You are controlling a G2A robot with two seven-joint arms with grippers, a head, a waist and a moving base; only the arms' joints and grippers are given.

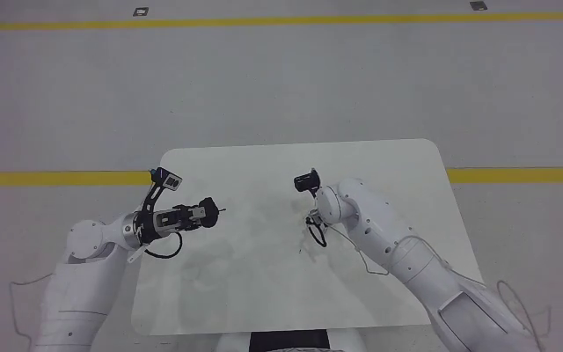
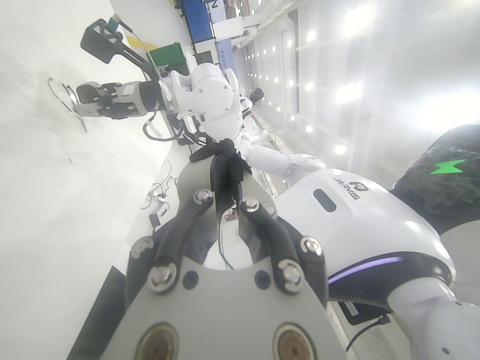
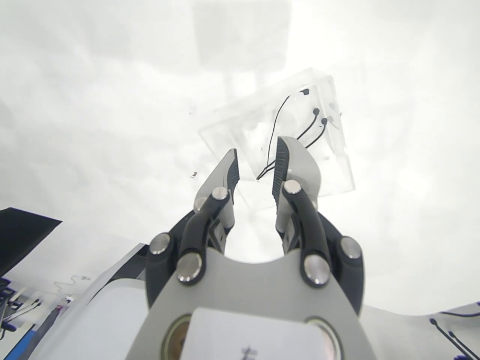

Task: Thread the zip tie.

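A clear plastic box [image 3: 337,174] lies on the white table [image 1: 264,290] and holds several black zip ties [image 3: 313,129]. My right gripper [image 3: 257,159] hangs open just above the box, its fingers on either side of the ties' thin ends. From above, that gripper [image 1: 313,222] points down near the table's middle, with the ties [image 1: 315,236] under it. My left gripper [image 1: 208,212] is held above the table's left side, shut on a black zip tie [image 2: 225,174] whose thin tip [image 1: 221,210] points toward the right arm.
A small black speck [image 1: 299,251] lies on the table in front of the box. More black zip ties [image 3: 446,333] lie near the right wrist view's corner. In the left wrist view the right gripper [image 2: 77,104] stands over the box [image 2: 56,89].
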